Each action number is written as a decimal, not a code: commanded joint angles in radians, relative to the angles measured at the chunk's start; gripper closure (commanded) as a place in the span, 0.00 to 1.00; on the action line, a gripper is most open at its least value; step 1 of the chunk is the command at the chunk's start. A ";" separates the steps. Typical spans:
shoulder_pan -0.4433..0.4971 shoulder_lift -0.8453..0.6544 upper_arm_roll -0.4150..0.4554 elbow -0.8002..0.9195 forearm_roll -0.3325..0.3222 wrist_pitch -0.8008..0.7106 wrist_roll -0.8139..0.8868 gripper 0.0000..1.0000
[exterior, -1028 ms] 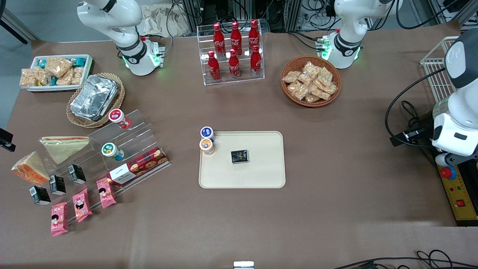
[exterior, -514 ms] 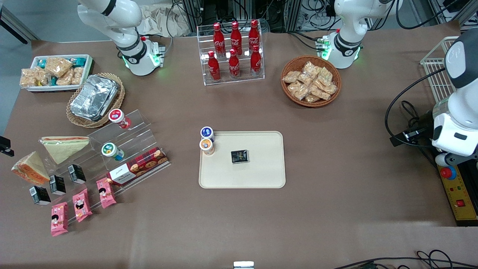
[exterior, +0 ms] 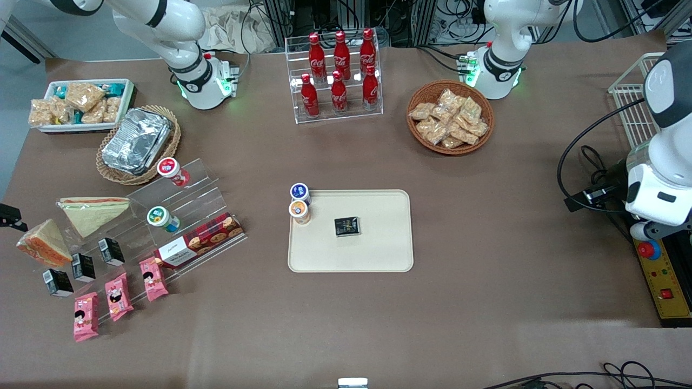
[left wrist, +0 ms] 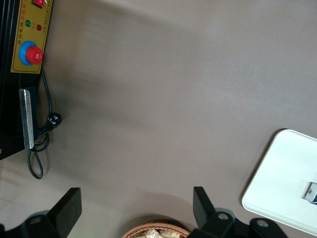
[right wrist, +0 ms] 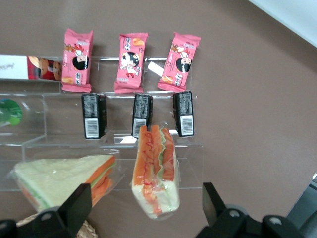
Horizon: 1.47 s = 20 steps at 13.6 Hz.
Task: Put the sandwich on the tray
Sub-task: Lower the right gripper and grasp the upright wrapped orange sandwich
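Two claw [right wrist: 146, 210] fingers splayed above sandwich [right wrist: 154, 171]

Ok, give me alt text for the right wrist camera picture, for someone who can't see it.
The open gripper hangs over the wrapped wedge sandwich, whose orange-red filling faces the camera, with its fingers apart. A larger flat sandwich lies beside it on the clear stepped stand, along with three small black cartons and three pink snack packets.

The gripper [right wrist: 143, 208] shows only its two dark fingertips, spread wide; its body is cut off by the frame edge, and the front view perhaps catches only a sliver
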 commanded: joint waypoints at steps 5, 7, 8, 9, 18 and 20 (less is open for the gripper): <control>-0.053 0.104 0.006 0.042 0.064 0.035 -0.091 0.01; -0.053 0.113 0.004 0.034 0.079 0.048 -0.103 0.01; -0.053 0.121 0.006 0.026 0.079 0.049 -0.103 0.01; -0.053 0.121 0.004 0.019 0.081 0.050 -0.103 0.02; -0.050 0.116 0.006 -0.038 0.079 0.095 -0.109 0.02; -0.053 0.116 0.006 -0.040 0.081 0.096 -0.117 0.02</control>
